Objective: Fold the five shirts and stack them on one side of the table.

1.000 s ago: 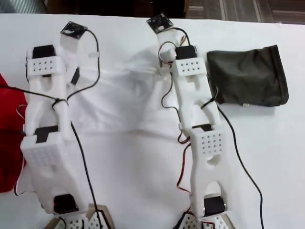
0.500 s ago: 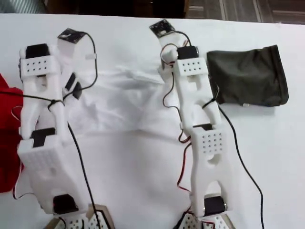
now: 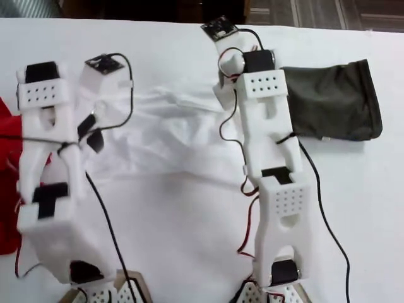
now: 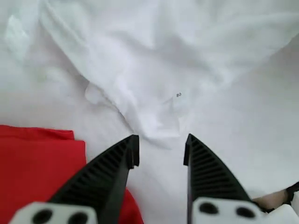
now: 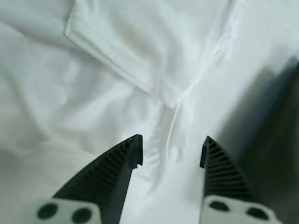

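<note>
Progress is looking early to me. One dark olive-grey cloth shirt [image 3: 334, 101] is lying folded into a compact rectangle at the far right of the white-covered bench [image 3: 366, 221], and I am reading that as the start of the stack. It is lying alone, with nothing on top of it.

A crumpled white cloth shirt [image 3: 170, 132] is sprawling across the middle of the bench between the two arms, rumpled and partly doubled over, so I am judging this to be the one in work and not yet folded. A red cloth shirt [image 3: 9, 183] is lying at the left edge of the bench, just beside the white one; I am not able to tell whether it is folded. That is making three shirts that I am counting, so by my reckoning most of the job is waiting to be done.

The left pincer [image 4: 160, 150] is hanging with its jaws parted and nothing between them, just over the left hem of the white shirt, close to the red cloth. The right pincer [image 5: 172, 151] is likewise gaping wide and holding nothing, hovering above a folded edge of the white shirt on its right side, near the dark shirt.
</note>
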